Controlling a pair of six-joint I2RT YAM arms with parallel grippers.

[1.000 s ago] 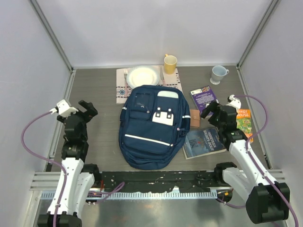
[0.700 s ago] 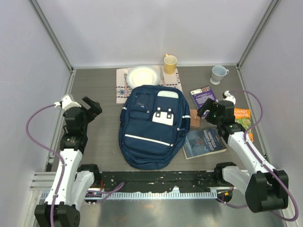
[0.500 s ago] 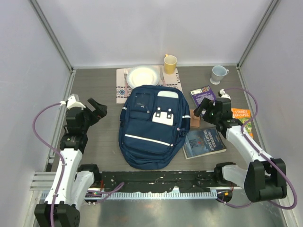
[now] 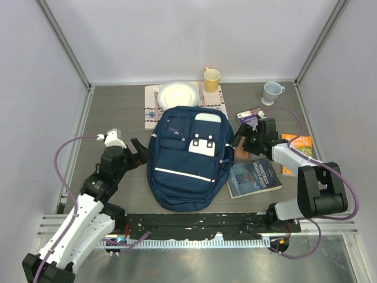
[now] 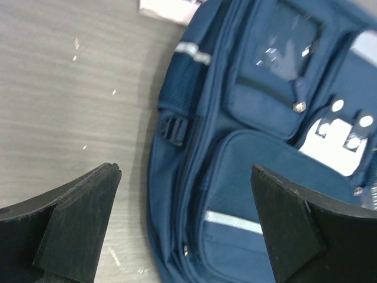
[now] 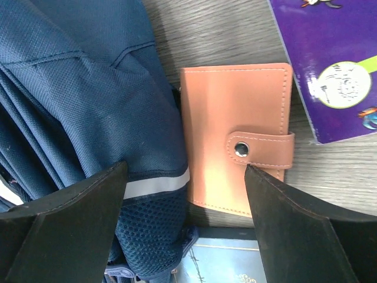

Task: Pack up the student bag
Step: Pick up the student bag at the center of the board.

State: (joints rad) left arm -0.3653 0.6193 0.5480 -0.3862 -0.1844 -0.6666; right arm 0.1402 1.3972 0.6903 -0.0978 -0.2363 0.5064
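A navy blue student bag (image 4: 191, 158) lies flat in the middle of a grey wood-grain surface (image 4: 118, 112), front side up, its pale top panel toward the far wall and its white reflective stripe across the lower pocket. The left arm (image 4: 88, 203) reaches in from the near left; its jaws stand wide apart with nothing between them, just beside the bag's left edge, and the wrist view looks past them onto the side buckle and front pockets. The right arm (image 4: 283, 152) bends in from the right to the bag's right edge. Its jaws are open too, one over the bag's mesh side pocket, the other over a tan leather wallet (image 6: 235, 147) with a snap tab that lies against the bag; whether they touch either cannot be told. A purple book (image 6: 330, 65) lies just behind the wallet and a little to the right, a blue book (image 4: 254, 177) just near of it, and an orange book (image 4: 297, 147) further right. Behind the bag a white plate (image 4: 178, 94) sits on a patterned placemat (image 4: 152, 109), with a yellow mug (image 4: 211, 77) beside it and a pale mug (image 4: 271, 92) at the far right
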